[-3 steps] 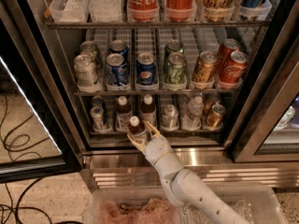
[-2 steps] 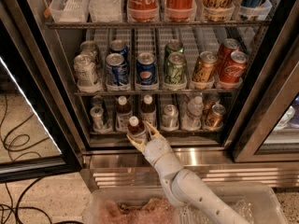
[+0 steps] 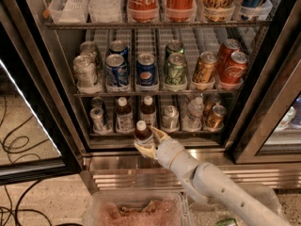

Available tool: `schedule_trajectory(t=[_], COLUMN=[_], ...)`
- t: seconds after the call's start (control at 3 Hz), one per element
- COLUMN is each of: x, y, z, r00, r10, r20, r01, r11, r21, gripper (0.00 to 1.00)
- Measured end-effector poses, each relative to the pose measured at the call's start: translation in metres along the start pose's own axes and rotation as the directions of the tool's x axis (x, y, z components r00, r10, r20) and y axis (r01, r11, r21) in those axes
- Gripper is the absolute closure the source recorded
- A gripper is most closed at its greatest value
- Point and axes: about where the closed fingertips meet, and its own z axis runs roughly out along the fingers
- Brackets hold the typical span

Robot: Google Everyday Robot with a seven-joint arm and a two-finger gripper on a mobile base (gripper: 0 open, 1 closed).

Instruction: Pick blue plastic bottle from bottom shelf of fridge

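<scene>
Little has changed since a second ago: the gripper point(image 3: 149, 142), low in the centre of the frame, stays clamped on the blue plastic bottle point(image 3: 142, 134), its curved cream fingers partly open around the body. The bottle has a white screw cap and dark contents. It stands upright at the steel front edge of the wire bottom shelf point(image 3: 108, 133) of the fridge point(image 3: 113, 163).

Pincer point(image 3: 149, 142) holds blue plastic bottle point(image 3: 142, 132) at bottom shelf point(image 3: 188, 133) front; 2 bottles point(image 3: 124, 117) crowd behind.
</scene>
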Motion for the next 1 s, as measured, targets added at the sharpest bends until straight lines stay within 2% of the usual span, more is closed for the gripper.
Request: schedule_trajectory(t=[0.33, 0.67, 1.0], x=[-0.027, -0.043, -0.046], y=[0.010, 0.035, 0.042], z=[-0.047, -0.080, -0.083], r00=[0.999, 1.000, 1.000], r10=[0.009, 0.012, 0.015], r20=[-0.045, -0.020, -0.009], r01=[-0.016, -0.017, -0.017], r11=[0.9866, 0.9643, 0.9559], r21=[-0.162, -0.264, -0.293], gripper=[1.00, 1.00, 1.00])
